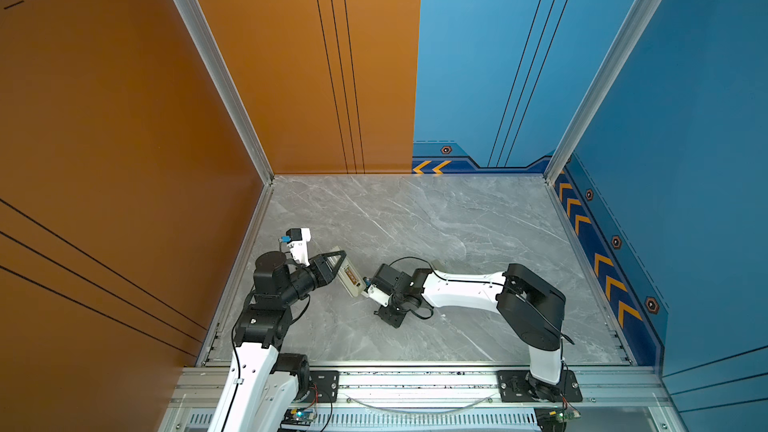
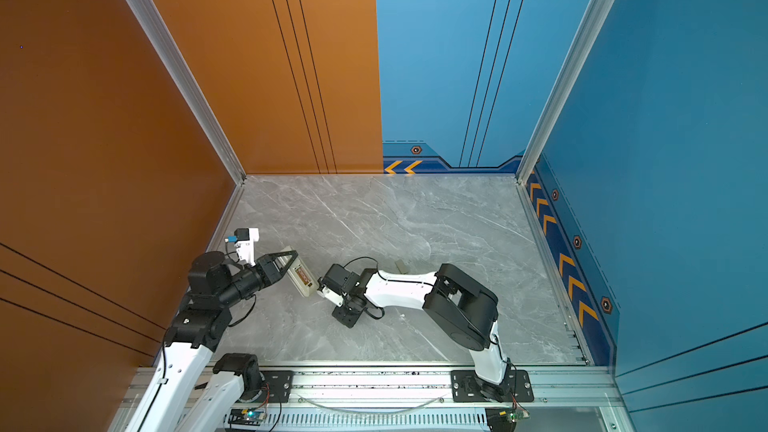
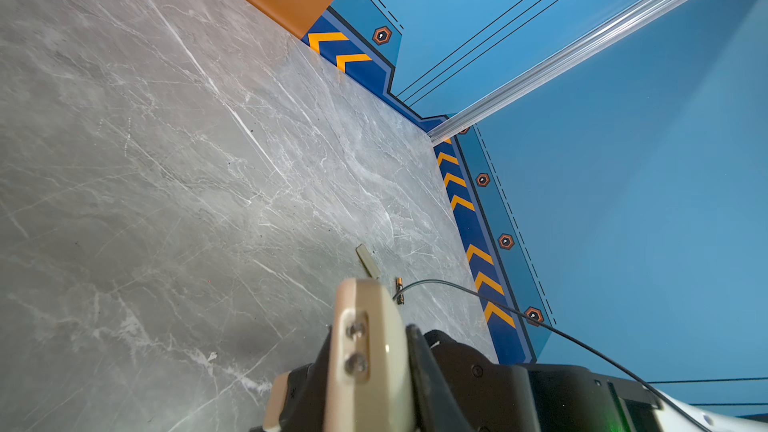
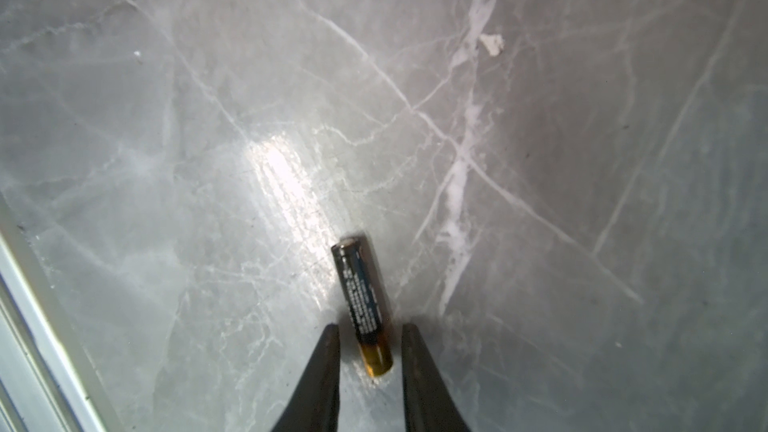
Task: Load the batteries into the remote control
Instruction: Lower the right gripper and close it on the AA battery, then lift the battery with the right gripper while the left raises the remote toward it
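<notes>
A battery [image 4: 360, 288] lies flat on the worktop [image 4: 208, 118] near the remote [image 1: 349, 278], between the open jaws of the right hand [image 4: 370, 328]. Probably light, smooth, roll-prone: pinch mid-body. The left hand [image 1: 336, 264] grips the remote.

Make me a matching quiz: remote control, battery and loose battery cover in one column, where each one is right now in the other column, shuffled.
1 remote control
2 battery
3 battery cover

A on the table, beyond the right arm
B clamped in the left gripper
C on the table, between the fingers of the right gripper

Pairs: 1-B, 2-C, 3-A
</notes>
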